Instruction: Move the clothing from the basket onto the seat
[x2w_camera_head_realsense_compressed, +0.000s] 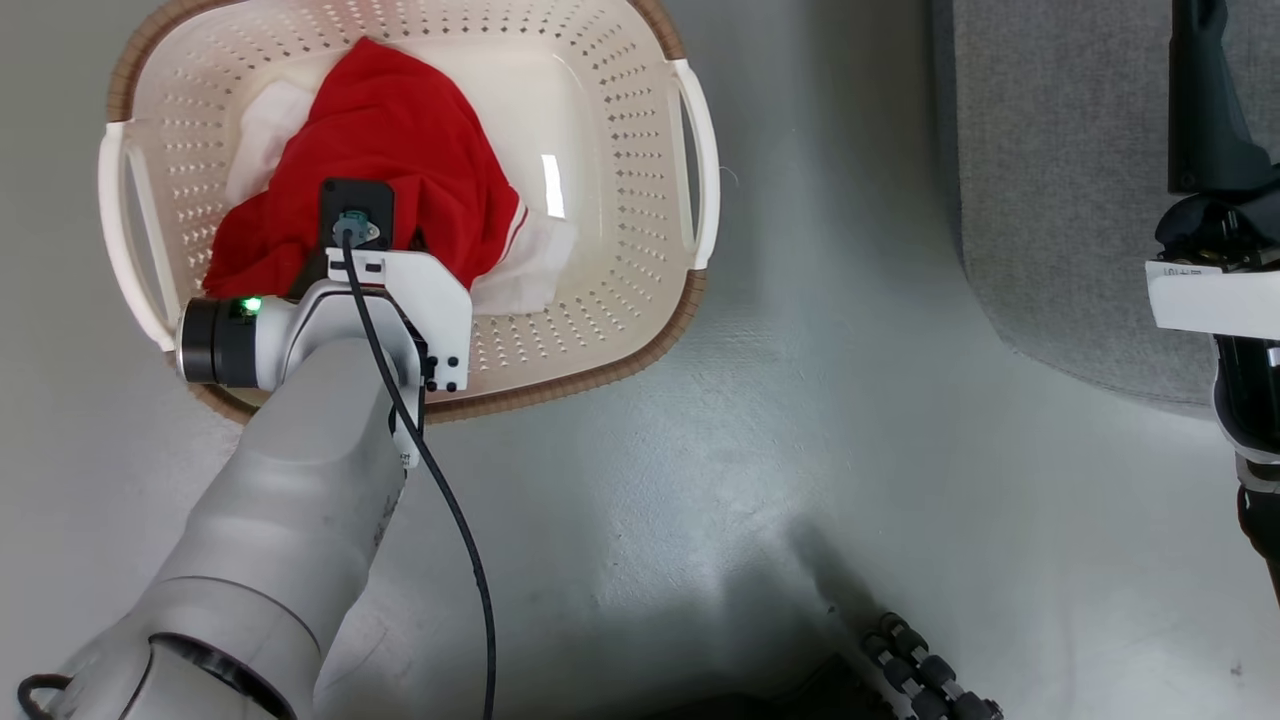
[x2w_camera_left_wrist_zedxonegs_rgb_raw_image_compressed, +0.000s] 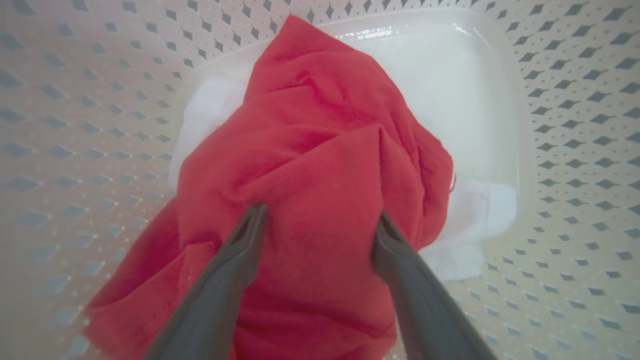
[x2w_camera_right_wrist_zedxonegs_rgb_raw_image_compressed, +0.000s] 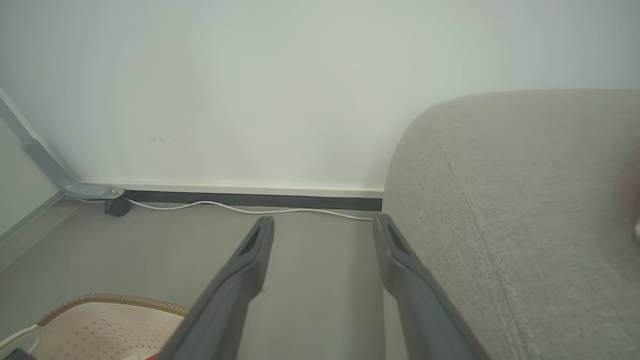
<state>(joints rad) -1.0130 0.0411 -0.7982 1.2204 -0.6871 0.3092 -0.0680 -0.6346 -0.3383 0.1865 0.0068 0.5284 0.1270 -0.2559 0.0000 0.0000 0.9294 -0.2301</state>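
Observation:
The cream perforated basket (x2w_camera_head_realsense_compressed: 640, 300) stands on the floor at the upper left. In it lies the clothing (x2w_camera_head_realsense_compressed: 400, 150), a crumpled red heap with white trim and white cloth showing at its edges. My left arm reaches down into the basket, its wrist covering the near side of the heap. In the left wrist view my left gripper (x2w_camera_left_wrist_zedxonegs_rgb_raw_image_compressed: 320, 217) is open, its fingers (x2w_camera_left_wrist_zedxonegs_rgb_raw_image_compressed: 240, 260) standing on either side of a raised fold of the red clothing (x2w_camera_left_wrist_zedxonegs_rgb_raw_image_compressed: 320, 125). My right gripper (x2w_camera_right_wrist_zedxonegs_rgb_raw_image_compressed: 324, 224) is open and holds nothing, beside the grey seat (x2w_camera_right_wrist_zedxonegs_rgb_raw_image_compressed: 525, 210). The seat (x2w_camera_head_realsense_compressed: 1060, 180) fills the upper right.
Bare grey floor (x2w_camera_head_realsense_compressed: 800, 450) separates basket and seat. A black jointed object (x2w_camera_head_realsense_compressed: 925, 670) lies at the bottom edge. In the right wrist view, a white cable (x2w_camera_right_wrist_zedxonegs_rgb_raw_image_compressed: 225, 207) runs along the wall base, a grey leg with a caster (x2w_camera_right_wrist_zedxonegs_rgb_raw_image_compressed: 117, 206) stands at the left, and the basket rim (x2w_camera_right_wrist_zedxonegs_rgb_raw_image_compressed: 110, 300) shows low.

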